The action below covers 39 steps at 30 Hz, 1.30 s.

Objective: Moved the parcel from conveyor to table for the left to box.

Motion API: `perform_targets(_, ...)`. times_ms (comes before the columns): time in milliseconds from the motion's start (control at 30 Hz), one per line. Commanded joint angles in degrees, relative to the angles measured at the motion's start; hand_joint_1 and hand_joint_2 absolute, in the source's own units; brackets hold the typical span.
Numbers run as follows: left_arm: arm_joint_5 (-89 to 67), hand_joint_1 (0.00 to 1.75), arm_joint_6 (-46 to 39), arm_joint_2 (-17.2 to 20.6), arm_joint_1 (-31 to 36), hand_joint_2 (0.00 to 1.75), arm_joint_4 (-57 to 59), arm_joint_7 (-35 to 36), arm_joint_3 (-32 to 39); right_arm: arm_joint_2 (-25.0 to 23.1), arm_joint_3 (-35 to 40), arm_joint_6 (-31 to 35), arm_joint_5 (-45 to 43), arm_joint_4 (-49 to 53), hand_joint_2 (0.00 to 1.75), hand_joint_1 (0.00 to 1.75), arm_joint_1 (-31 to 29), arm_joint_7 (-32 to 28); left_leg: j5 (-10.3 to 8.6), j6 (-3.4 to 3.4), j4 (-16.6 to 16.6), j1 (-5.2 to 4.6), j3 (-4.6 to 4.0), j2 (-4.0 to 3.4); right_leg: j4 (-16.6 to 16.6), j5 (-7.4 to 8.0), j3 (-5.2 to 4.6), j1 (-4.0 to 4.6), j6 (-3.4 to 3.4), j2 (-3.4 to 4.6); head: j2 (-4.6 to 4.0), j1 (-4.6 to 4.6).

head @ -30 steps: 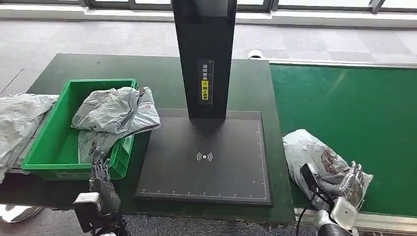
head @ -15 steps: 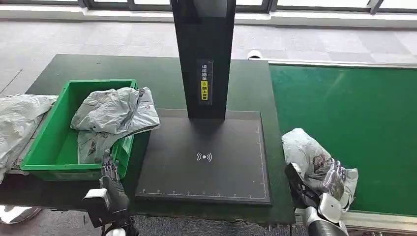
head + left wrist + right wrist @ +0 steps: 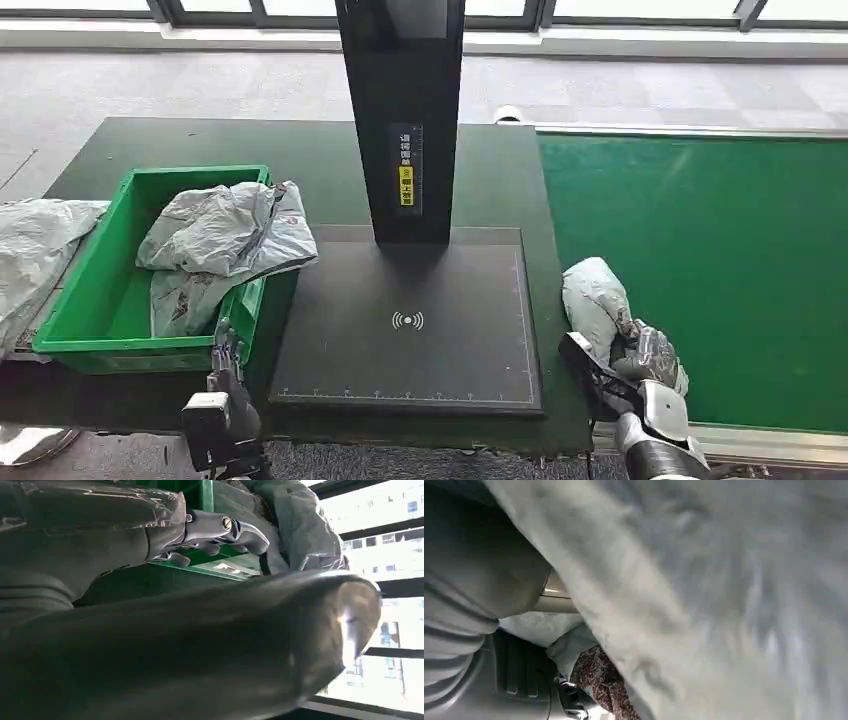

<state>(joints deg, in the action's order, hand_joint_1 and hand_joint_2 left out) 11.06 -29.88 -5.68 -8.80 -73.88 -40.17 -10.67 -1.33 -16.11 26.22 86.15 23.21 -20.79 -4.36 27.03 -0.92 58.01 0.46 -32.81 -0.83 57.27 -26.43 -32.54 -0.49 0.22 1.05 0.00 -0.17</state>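
black scanner post (image 3: 401, 110) between bin (image 3: 75, 300) and parcel (image 3: 592, 298)

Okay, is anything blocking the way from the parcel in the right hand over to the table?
Nothing visible does. The right hand grips the grey parcel at the conveyor's edge, right beside the table; the flat black scanner pad lies further left.

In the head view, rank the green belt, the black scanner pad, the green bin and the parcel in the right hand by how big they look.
1. Green belt, running off the frame.
2. Black scanner pad.
3. Green bin.
4. Parcel, gripped by the right hand and partly hidden by it, but clearly the smallest.
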Motion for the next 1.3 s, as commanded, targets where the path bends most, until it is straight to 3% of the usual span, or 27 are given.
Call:
perform_targets(33, -1.2, 0.0, -1.7, 1.8, -3.6, 0.0, -1.8, 0.2, -4.2, -6.4, -10.5, 13.8, -24.0, 19.0, 1.75, 1.75, 3.5, -30.2, 0.0, -0.06, 0.0, -0.03, -0.16, -0.12, 0.1, 0.03, -0.28, -0.02, -0.09, 0.09, 0.0, -0.02)
perform_targets(67, -1.3, 0.0, -1.4, 1.3, -2.6, 0.0, -1.2, 0.2, -4.1, -6.7, -11.8, 13.8, -27.3, 19.2, 1.75, 1.75, 3.8, -34.0, -0.04, -0.05, 0.0, -0.05, -0.19, 0.05, 0.1, 0.0, -0.31, -0.04, -0.09, -0.05, -0.02, -0.02)
perform_targets(133, -1.3, 0.0, -1.4, 1.3, -2.6, 0.0, -1.2, 0.2, -4.1, -6.7, -11.8, 13.8, -27.3, 19.2, 1.75, 1.75, 3.8, -34.0, -0.19, -0.07, -0.1, -0.01, 0.16, 0.27, 0.0, 0.0, -0.38, 0.0, -0.11, -0.29, 0.0, -0.02)
perform_targets(333, -1.3, 0.0, -1.4, 1.3, -2.6, 0.0, -1.2, 0.2, -4.1, -6.7, -11.8, 13.8, -27.3, 19.2, 1.75, 1.75, 3.8, -34.0, -0.22, -0.07, 0.0, -0.02, -0.04, 0.37, 0.1, 0.04, -0.53, -0.01, -0.12, -0.36, 0.0, -0.02)
perform_targets(467, -3.1, 0.0, 1.1, -1.9, 0.8, 0.0, 0.6, 0.2, -2.5, -4.6, -0.2, 13.8, -50.4, 31.8, 1.75, 1.75, 11.1, -35.6, -0.27, -0.06, 0.0, -0.03, -0.16, 0.65, 0.1, -0.01, -0.56, -0.04, -0.11, -0.66, 0.0, -0.02)
perform_targets(533, -3.8, 0.0, 1.4, -2.6, 1.9, 0.0, 0.9, 0.2, -2.1, -0.5, 9.7, 13.8, -68.3, 38.4, 1.75, 1.75, 14.5, -35.6, -0.29, -0.04, 0.0, -0.04, -0.19, 0.75, 0.0, -0.01, -0.59, -0.07, -0.1, -0.74, -0.02, -0.02)
perform_targets(600, -4.1, 0.0, 2.0, -3.0, 2.3, 0.0, 0.5, 0.2, -1.4, 0.6, 12.8, 13.8, -73.7, 44.9, 1.75, 1.75, 16.9, -35.6, -0.34, 0.09, 0.0, -0.07, -0.33, 1.1, 0.1, -0.05, -0.57, -0.16, -0.05, -1.14, 0.0, -0.02)
perform_targets(667, -4.9, 0.0, 3.4, -3.5, 2.3, 0.0, 0.0, 0.2, -0.2, -2.3, 11.2, 13.8, -72.2, 56.5, 1.75, 1.75, 20.2, -35.6, -0.32, 0.13, 0.0, -0.08, -0.32, 0.97, 0.0, -0.03, -0.6, -0.2, -0.05, -0.99, 0.0, 0.0)
perform_targets(800, -6.1, 0.0, 6.0, -4.0, 2.6, 0.0, 0.1, 0.2, 1.1, -6.3, 10.9, 13.8, -64.7, 66.7, 1.75, 1.75, 23.6, -35.6, -0.31, 0.1, 0.0, -0.15, -0.44, 0.94, 0.1, -0.03, -0.78, -0.29, -0.07, -0.93, 0.0, -0.02)
perform_targets(933, -7.5, 0.0, 7.4, -4.7, 2.5, 0.0, -1.7, 0.2, 1.5, -6.4, 14.2, 13.8, -63.0, 68.1, 1.75, 1.75, 23.8, -35.6, -0.3, 0.09, 0.0, -0.11, -0.42, 0.9, 0.1, -0.05, -0.76, -0.22, -0.03, -0.89, 0.0, 0.0)
perform_targets(1033, -8.1, 0.0, 9.1, -5.2, 2.5, 0.0, -2.0, 0.2, 1.9, -8.6, 15.1, 13.8, -53.5, 68.5, 1.75, 1.75, 22.5, -35.6, -0.31, 0.1, 0.0, -0.09, -0.31, 0.89, 0.0, -0.04, -0.63, -0.17, -0.04, -0.87, -0.02, -0.02)
perform_targets(1300, -8.3, 0.0, 9.4, -5.3, 2.6, 0.0, -1.9, 0.2, 2.0, -8.1, 17.5, 13.8, -54.8, 67.0, 1.75, 1.75, 21.8, -35.6, -0.34, 0.14, 0.0, -0.1, -0.35, 0.9, 0.1, -0.05, -0.65, -0.24, -0.04, -0.9, -0.02, -0.02)
